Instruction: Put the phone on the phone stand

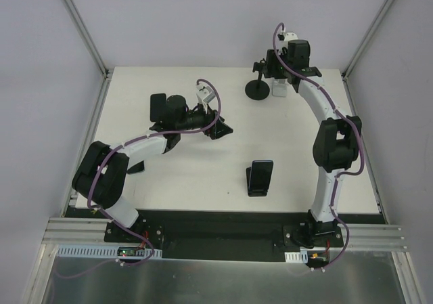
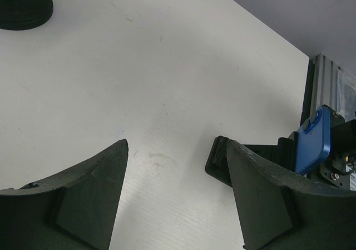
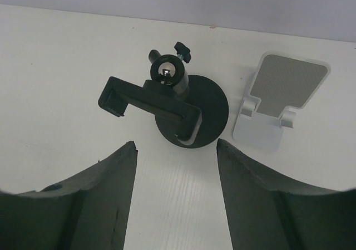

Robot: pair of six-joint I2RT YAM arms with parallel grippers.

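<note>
**Phone's parked in a little cradle, both claws empty: notes on grabbing it**

Top view first. The phone [image 1: 262,172] leans dark face up in a low black cradle [image 1: 255,189] on the white table [image 1: 189,182]. It's well off to the near right of your left claw [image 1: 222,129], and well apart from your right claw [image 1: 272,72], back toward the arm bases. The right claw hangs at the far edge, right over a black clamp stand [image 1: 257,91], with a white folding stand [image 1: 279,90] just beside that.

Left wrist view: the jaws are spread with only bare matte tabletop between them. Past the right finger you can see the phone's back, which is smooth blue with rounded corners.

Right wrist view: the jaws are spread here too and hold nothing. Ahead of the tips is the clamp stand, with a round base, a shiny ball joint and a flat bracket. Beyond it to the right is the white stand with its grey textured pad.

My guess on handling: it's a stiff, thin slab, lightish, with a slick back and a glass front you could scratch. Pinch it across the long side edges about halfway up, not on the faces. Lift it straight up out of the cradle's lip before you swing away.
</note>
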